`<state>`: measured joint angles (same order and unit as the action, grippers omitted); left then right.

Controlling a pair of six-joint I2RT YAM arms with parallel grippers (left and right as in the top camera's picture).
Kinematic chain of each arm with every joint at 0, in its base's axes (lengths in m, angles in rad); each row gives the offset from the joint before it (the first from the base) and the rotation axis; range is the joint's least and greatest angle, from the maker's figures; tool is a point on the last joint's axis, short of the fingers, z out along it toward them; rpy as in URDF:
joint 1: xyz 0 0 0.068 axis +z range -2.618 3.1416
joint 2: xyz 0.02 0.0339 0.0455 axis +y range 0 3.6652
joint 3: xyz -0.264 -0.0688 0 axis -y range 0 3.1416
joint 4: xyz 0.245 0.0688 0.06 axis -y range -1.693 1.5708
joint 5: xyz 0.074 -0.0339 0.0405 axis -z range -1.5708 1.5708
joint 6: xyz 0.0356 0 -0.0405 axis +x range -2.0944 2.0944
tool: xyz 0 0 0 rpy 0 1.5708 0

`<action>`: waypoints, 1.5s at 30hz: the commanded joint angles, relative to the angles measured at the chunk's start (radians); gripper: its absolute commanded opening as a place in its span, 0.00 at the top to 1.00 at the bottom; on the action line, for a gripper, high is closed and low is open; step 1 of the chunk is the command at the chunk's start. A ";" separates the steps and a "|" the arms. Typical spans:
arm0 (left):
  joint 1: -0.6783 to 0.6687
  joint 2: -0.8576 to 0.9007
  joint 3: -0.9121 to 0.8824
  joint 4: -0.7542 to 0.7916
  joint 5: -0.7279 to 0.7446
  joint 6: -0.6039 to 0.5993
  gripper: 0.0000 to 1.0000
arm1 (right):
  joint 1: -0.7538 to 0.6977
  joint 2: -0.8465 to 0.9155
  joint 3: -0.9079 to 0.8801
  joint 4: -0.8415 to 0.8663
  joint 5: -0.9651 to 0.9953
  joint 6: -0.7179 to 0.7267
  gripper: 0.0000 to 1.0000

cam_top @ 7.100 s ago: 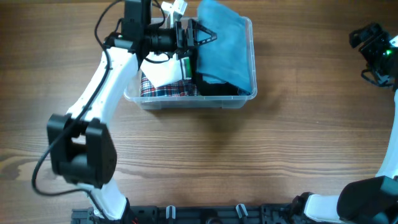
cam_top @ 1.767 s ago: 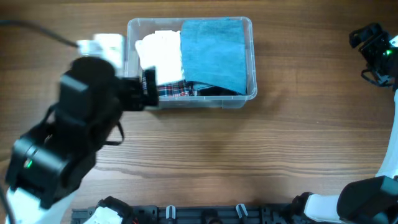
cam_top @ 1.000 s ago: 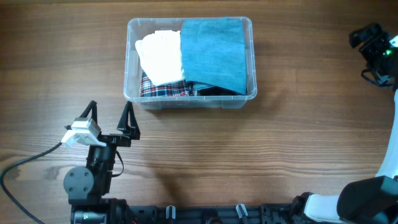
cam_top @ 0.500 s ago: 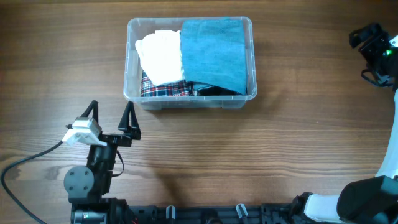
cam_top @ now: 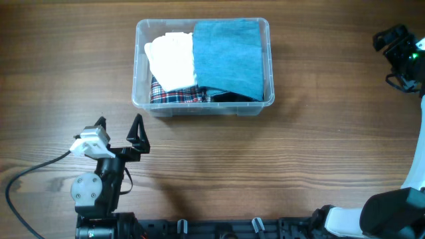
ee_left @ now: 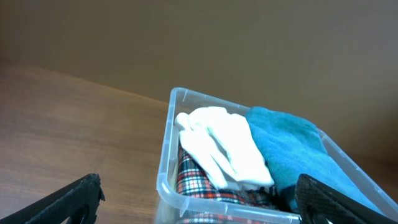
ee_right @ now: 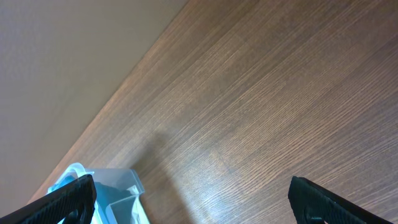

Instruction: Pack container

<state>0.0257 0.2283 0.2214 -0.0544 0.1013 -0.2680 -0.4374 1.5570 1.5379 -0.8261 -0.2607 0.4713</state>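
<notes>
Overhead view: the container [cam_top: 202,109] sits on the wooden table [cam_top: 299,153] near 12 o'clock, a bit toward 11, long side running 9 to 3; it is upright, with no lid on it; neither arm touches it.

Inside I see a teal cloth [cam_top: 229,56] filling the 3 o'clock half; a white folded garment [cam_top: 171,60] lies on the 9 o'clock side, its edge touching the teal one; a red-and-blue plaid cloth [cam_top: 174,96] shows under the white one along the 6 o'clock wall; a dark item [cam_top: 229,97] peeks out below the teal cloth at about 5 o'clock, and I cannot tell what it is.

My left gripper [cam_top: 119,125] is down at 7 o'clock of the table, well apart from the container, fingers pointing toward 12; its jaws are spread wide with nothing between them; a black cable [cam_top: 33,176] trails off from that arm toward 8 o'clock.

My right gripper [ee_right: 192,183] sits at the 2 o'clock edge in the overhead view; its wrist camera shows both fingers wide apart, holding nothing, bare table between them, and a corner of the container at 7 o'clock of that view.
</notes>
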 commanded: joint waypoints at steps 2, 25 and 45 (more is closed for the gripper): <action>0.007 -0.095 -0.029 -0.048 -0.028 0.002 0.00 | 0.004 0.012 -0.002 0.002 0.006 0.007 0.00; -0.038 -0.225 -0.216 -0.019 -0.050 -0.001 0.00 | 0.004 0.012 -0.002 0.002 0.006 0.007 0.00; -0.038 -0.225 -0.216 -0.019 -0.050 -0.001 0.00 | 0.004 0.012 -0.002 0.002 0.006 0.007 0.00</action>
<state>-0.0067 0.0139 0.0120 -0.0689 0.0650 -0.2680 -0.4374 1.5570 1.5379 -0.8265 -0.2607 0.4713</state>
